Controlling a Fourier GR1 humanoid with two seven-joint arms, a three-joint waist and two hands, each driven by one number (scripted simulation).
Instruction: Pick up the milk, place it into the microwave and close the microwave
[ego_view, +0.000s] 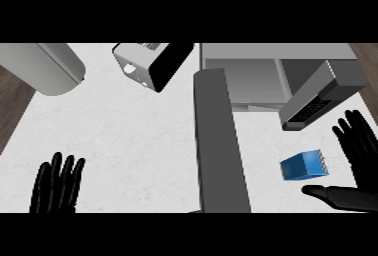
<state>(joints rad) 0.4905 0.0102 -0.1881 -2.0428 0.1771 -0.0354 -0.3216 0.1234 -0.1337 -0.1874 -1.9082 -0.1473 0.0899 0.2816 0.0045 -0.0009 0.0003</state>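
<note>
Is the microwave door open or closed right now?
Open. The microwave shows its bare grey inside, and its door swings out toward the robot. The blue milk carton sits outside on the counter.

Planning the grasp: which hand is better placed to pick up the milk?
Right. The right hand is open beside the blue milk carton; the left hand rests far across the counter.
</note>
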